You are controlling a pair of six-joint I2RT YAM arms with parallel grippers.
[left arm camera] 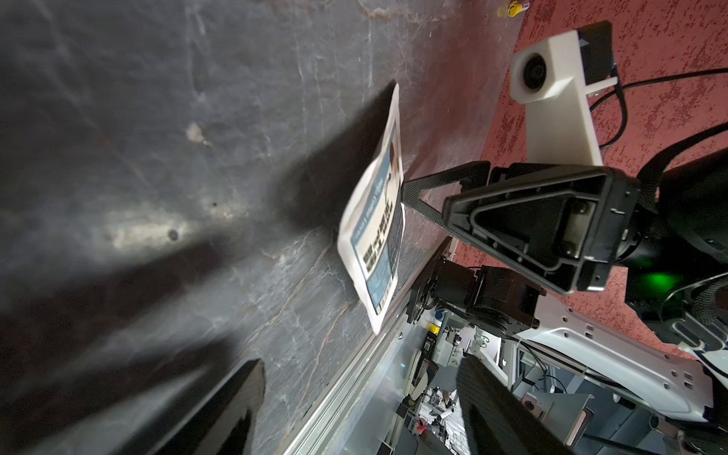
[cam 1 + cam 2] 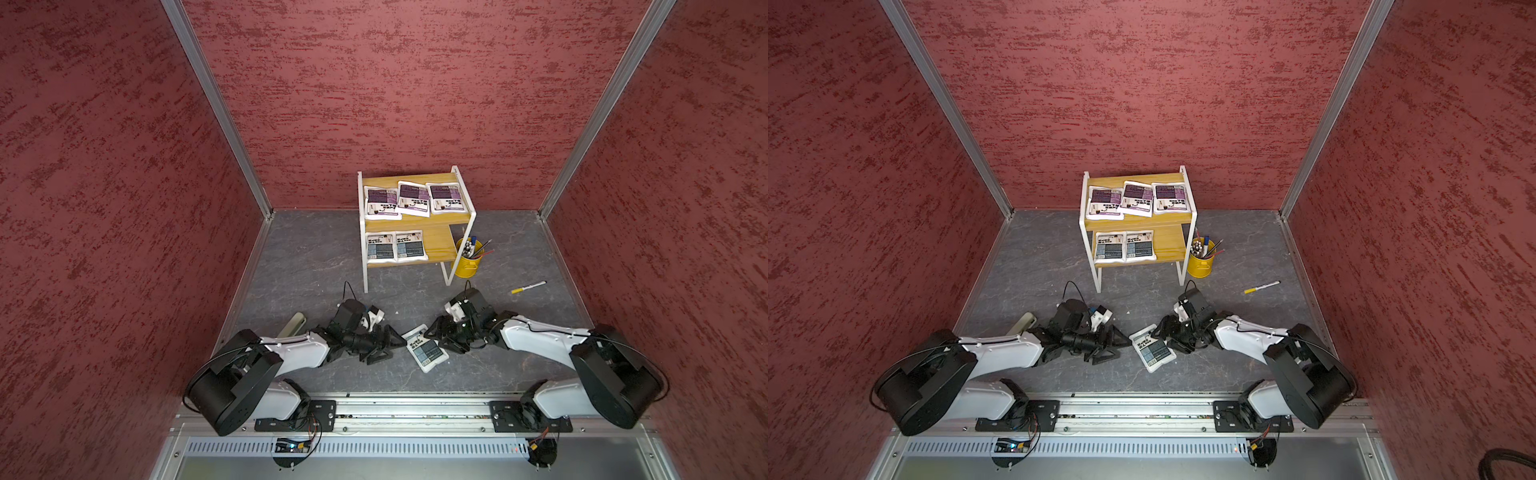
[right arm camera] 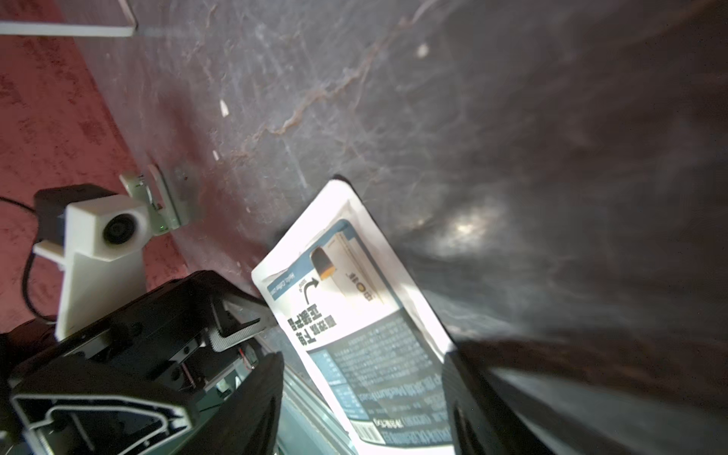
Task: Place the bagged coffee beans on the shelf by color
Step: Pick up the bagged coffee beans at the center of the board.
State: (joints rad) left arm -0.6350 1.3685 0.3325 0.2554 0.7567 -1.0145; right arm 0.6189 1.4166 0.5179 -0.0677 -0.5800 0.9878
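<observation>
Six white pouches with black print. Three purple-blocked pouches [image 2: 413, 198] lie on the shelf's [image 2: 440, 245] top board and two grey-blue pouches [image 2: 395, 247] on its lower board. The sixth pouch [image 2: 428, 351], grey-blue, rests near the worktop's [image 2: 316, 257] front edge, its long axis diagonal and white header toward the back-left corner. It sits between the right gripper's [image 2: 437, 336] spread fingers; clamping cannot be told. The left gripper [image 2: 397, 349], jaws apart and empty, is just beside it. A pen cup [image 2: 468, 259] and marker [image 2: 528, 287] stand clear.

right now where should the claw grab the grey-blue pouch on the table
Probably across its narrow width at the barcode end, from the right arm's side: the grey-blue pouch is thin, and in the right wrist view the right claw straddles that end.
</observation>
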